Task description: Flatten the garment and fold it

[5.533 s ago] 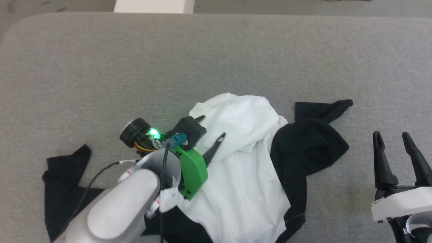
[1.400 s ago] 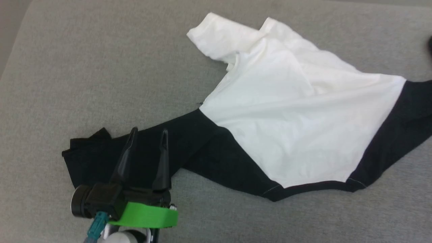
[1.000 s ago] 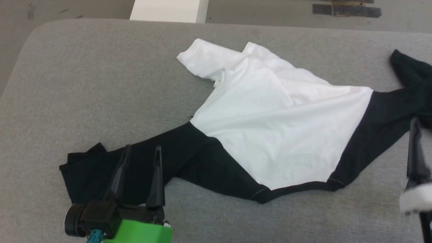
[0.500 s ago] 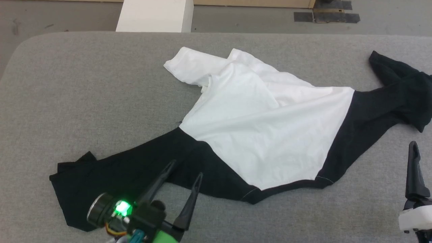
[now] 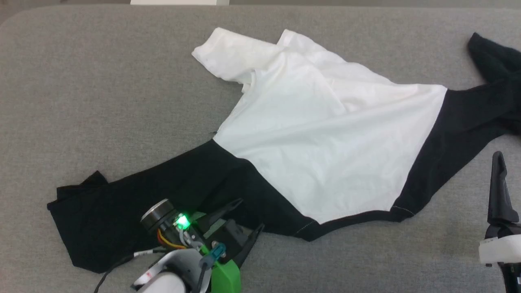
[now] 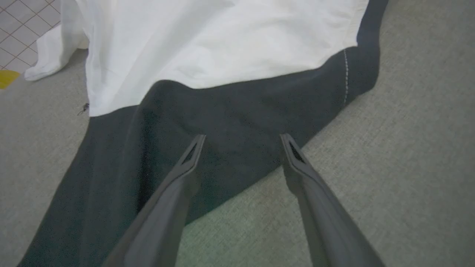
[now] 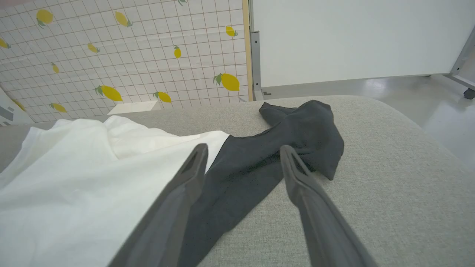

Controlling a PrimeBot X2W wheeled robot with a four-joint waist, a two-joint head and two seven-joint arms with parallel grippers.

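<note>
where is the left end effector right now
In the head view it is at the lower left: the left end effector is open over the near edge of the black sleeve of the shirt, fingers pointing toward the white part.

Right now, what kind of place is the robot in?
Probably an indoor workroom or lab set up for practice. The shirt lies on a grey cloth-covered table, and beyond it are a white panel on a wheeled frame and a lemon-print sheet.
</note>
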